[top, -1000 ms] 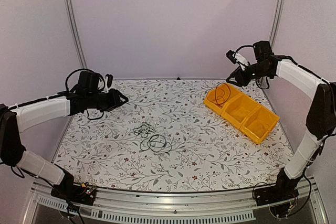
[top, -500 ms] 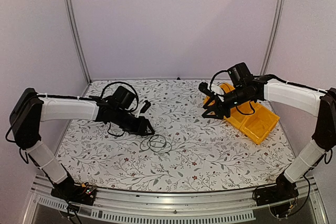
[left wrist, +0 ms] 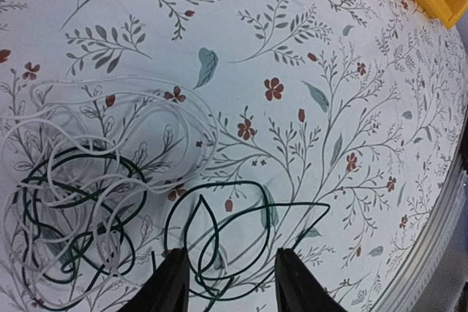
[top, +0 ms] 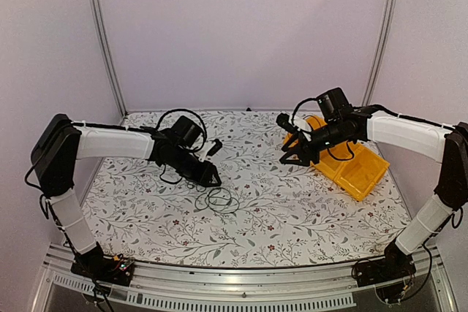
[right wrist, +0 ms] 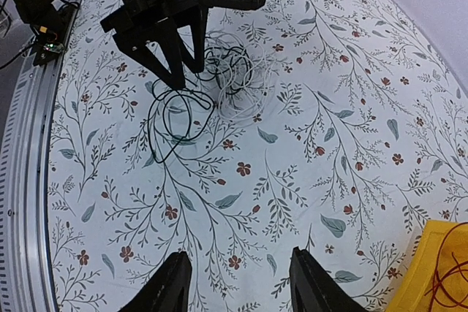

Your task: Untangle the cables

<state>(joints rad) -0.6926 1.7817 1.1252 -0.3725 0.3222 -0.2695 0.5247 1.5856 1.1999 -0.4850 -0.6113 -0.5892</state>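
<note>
The cables [top: 218, 199] lie in a loose clump on the flowered table [top: 292, 217]. Whitish and dark coils [left wrist: 80, 202] are piled together, with black loops [left wrist: 241, 224] spread beside them. My left gripper [top: 213, 178] hovers low over the clump's near edge. It is open [left wrist: 230, 259], and the black loops lie on the cloth below the gap. The right wrist view shows the clump [right wrist: 223, 71] under the left gripper [right wrist: 183, 74]. My right gripper [top: 288, 156] is open and empty [right wrist: 241, 255] above bare cloth, well right of the clump.
A yellow compartment bin [top: 360, 174] stands at the right back, partly behind my right arm; a thin red wire [right wrist: 446, 283] lies in its far compartment. The aluminium rail [right wrist: 29, 158] runs along the table's front edge.
My left arm swung from the table's left side in and down to the cable clump. My right arm came off the yellow bin, leftward and lower over the table.
</note>
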